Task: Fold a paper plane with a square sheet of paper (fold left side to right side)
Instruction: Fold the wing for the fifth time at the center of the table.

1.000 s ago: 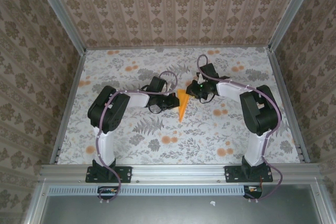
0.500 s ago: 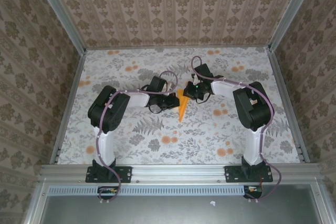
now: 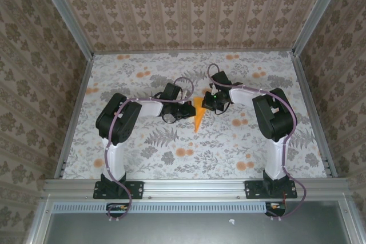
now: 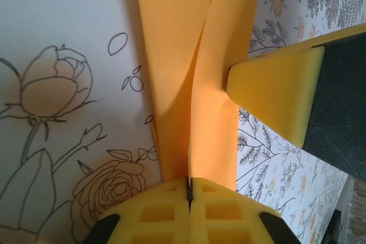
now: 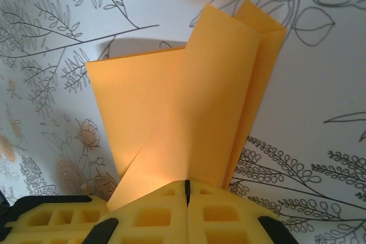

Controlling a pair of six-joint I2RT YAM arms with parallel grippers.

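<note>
Down at the near edge the metal rail (image 3: 194,188) carries both bases, and from it the left arm (image 3: 117,121) and the right arm (image 3: 274,115) come up and bend inward, elbows out, toward the middle of the table. And there they meet: the left gripper (image 3: 186,111) and the right gripper (image 3: 210,103) sit close together on either side of the folded orange paper (image 3: 198,117). The paper is a narrow wedge on the flowered cloth (image 3: 137,78), its sharp tip aimed back toward the rail and its wide end up between the two heads. Look at the left wrist view: the left gripper (image 4: 189,190) has its yellow pads pressed flat together, no gap at the seam, and the folded orange paper (image 4: 177,55) runs straight into that seam, so it's pinched. One layer lies to the left and a second flap lifts to the right, where a yellow pad of the right gripper's finger (image 4: 274,92) touches its edge. From the right wrist, same story: the right gripper (image 5: 186,190) is clamped tight on the folded orange paper (image 5: 189,95), whose layers fan away from the pads, a tall flap in front and squared corners at the far end. Beyond it all, more flowered cloth, then the patterned back wall (image 3: 194,10).
</note>
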